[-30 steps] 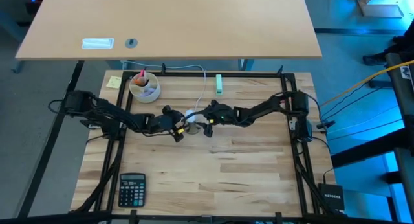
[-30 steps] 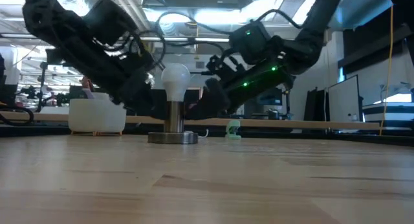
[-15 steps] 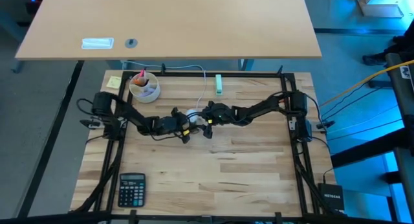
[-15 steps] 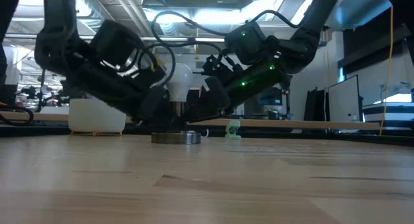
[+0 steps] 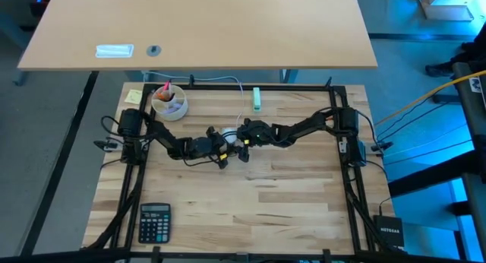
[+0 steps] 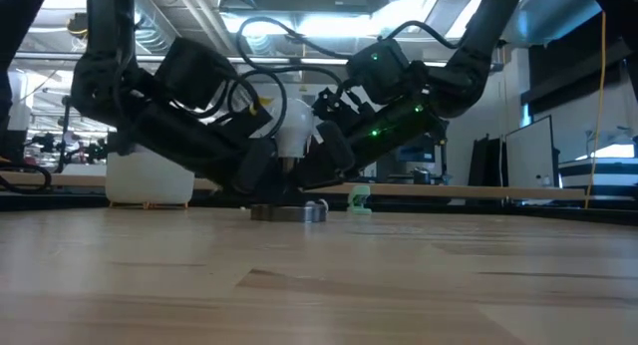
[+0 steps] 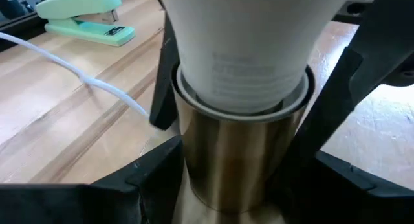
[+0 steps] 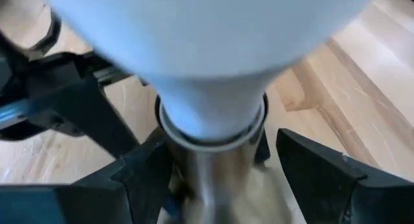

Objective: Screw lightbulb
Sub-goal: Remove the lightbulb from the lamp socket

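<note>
Sitting upright in its brass-coloured socket [image 7: 236, 156] near the table's [image 5: 250, 202] middle, the lightbulb [image 6: 295, 128] looks light, smooth and breakable, so you should hold its white neck or lower globe with gentle pressure and never squeeze the thin crown. Your left gripper [image 6: 261, 171] and right gripper [image 6: 327, 154] both stand wide, fingers straddling the socket barrel on opposite sides; in the wrist views neither clearly clamps anything (contact with the barrel I cannot tell). Beyond, a white cord [image 7: 74, 72] trails toward a green stapler [image 7: 87, 17].
</note>
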Controlling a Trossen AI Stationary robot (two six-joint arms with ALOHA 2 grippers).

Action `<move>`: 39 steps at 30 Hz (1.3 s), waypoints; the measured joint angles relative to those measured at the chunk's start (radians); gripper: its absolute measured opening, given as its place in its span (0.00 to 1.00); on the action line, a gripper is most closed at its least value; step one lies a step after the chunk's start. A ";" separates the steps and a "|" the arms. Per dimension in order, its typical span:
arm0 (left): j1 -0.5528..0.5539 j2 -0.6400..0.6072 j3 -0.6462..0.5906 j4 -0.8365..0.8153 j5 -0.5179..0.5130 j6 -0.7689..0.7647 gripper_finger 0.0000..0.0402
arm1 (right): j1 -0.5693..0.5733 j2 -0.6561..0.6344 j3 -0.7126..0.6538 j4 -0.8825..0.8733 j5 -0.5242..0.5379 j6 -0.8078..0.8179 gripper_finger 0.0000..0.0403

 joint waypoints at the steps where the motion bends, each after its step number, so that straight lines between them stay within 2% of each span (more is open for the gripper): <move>1: -0.001 0.004 0.007 -0.001 0.000 -0.001 0.63 | 0.000 0.000 0.000 0.002 -0.005 0.004 0.69; 4: -0.002 0.011 0.029 -0.010 0.000 -0.014 0.60 | -0.001 0.000 -0.001 0.022 -0.021 0.026 0.69; 11: -0.009 0.014 0.058 -0.023 0.002 -0.020 0.46 | -0.001 0.000 0.000 0.045 -0.048 0.063 0.69; 14: -0.012 0.014 0.059 -0.018 0.000 0.005 0.45 | 0.000 0.000 0.000 0.054 -0.056 0.076 0.69; 20: -0.012 0.012 0.062 -0.046 -0.007 0.002 0.49 | 0.000 0.002 -0.001 0.060 -0.054 0.080 0.69; 25: -0.012 0.010 0.063 -0.054 -0.012 -0.006 0.41 | 0.001 -0.002 -0.001 0.058 -0.040 0.080 0.69; 33: -0.010 -0.047 0.065 -0.127 -0.021 0.031 0.41 | -0.009 -0.115 0.000 -0.077 -0.054 0.042 0.70; 39: -0.011 -0.139 0.063 -0.214 -0.043 0.029 0.41 | -0.008 -0.227 0.002 -0.346 -0.051 -0.064 0.70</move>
